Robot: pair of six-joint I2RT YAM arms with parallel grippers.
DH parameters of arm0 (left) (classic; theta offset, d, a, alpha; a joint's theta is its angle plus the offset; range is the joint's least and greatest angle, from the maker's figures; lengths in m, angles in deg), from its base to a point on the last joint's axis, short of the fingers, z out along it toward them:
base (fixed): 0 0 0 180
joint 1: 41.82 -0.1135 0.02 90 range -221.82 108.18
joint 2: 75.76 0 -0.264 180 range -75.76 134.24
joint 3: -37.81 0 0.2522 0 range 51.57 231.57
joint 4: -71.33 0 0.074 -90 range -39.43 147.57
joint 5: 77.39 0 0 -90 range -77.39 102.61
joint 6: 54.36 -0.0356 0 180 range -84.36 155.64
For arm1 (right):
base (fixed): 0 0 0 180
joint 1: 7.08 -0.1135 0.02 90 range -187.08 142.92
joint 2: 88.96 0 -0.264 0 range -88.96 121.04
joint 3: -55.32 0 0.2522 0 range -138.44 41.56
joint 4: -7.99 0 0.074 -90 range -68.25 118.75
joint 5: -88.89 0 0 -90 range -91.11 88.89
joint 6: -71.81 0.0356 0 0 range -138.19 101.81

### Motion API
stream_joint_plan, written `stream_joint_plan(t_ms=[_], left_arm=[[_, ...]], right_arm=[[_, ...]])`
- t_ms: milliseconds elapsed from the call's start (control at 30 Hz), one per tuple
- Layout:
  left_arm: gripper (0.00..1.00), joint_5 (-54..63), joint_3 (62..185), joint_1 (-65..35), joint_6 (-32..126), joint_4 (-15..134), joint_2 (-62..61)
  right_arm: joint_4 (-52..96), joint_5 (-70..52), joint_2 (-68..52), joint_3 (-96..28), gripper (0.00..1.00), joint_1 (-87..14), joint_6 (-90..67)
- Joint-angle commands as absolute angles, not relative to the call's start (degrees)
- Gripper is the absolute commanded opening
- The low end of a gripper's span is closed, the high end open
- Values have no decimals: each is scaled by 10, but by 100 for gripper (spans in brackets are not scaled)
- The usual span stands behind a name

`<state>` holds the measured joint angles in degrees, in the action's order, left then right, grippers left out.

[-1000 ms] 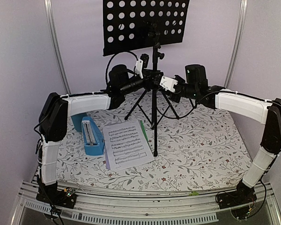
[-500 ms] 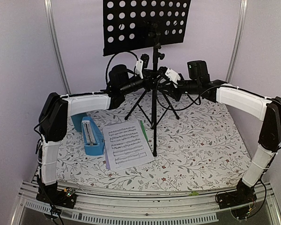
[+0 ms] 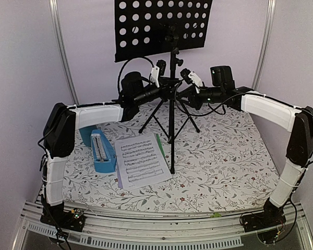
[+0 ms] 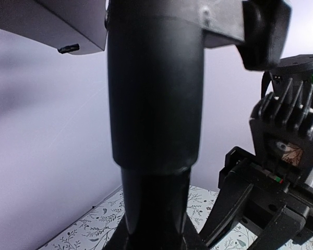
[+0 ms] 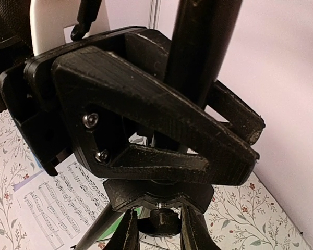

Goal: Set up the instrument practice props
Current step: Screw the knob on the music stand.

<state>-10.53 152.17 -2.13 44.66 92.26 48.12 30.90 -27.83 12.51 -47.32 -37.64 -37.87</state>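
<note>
The black tripod music stand's perforated desk (image 3: 161, 26) stands at the back, its pole (image 3: 172, 130) upright. My left gripper (image 3: 167, 83) is shut round the pole, which fills the left wrist view (image 4: 156, 104); its black fingers (image 5: 146, 104) clamp the pole (image 5: 203, 41) in the right wrist view. My right gripper (image 3: 181, 92) is just below, its fingertips (image 5: 126, 232) closed on either side of the small black knob (image 5: 159, 225) under the stand's collar. The white and green sheet-music pages (image 3: 141, 160) and the blue metronome (image 3: 101, 151) lie on the cloth at the front left.
A teal cup (image 3: 86, 134) stands behind the metronome, beside the left arm. The tripod legs (image 3: 154, 117) spread over the floral cloth at the back centre. Walls close in on the left, right and back. The right arm's wrist (image 4: 287, 130) is close beside the pole.
My right gripper has rolled in place at the stand's collar, its white camera housing turning upward. The left gripper and stand have stayed put.
</note>
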Motion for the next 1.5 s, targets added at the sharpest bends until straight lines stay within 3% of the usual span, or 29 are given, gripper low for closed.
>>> stream_joint_plan(t_ms=[0,733,933,1200,1233,1467], left_arm=[[0,-136,1511,-3,429,880,498],[0,-126,1517,-9,421,856,486],[0,-122,1520,-12,419,855,486],[0,-124,1523,-14,418,854,483],[0,-124,1523,-14,418,854,483],[0,-126,1531,-15,420,852,485]], right_arm=[[240,-292,132,-494,0,-376,-282],[195,-255,138,-480,0,-374,-118],[207,-228,127,-479,27,-374,-115],[221,-203,111,-477,54,-374,-109],[224,-198,109,-477,63,-374,-107],[244,-165,84,-471,83,-374,-102]])
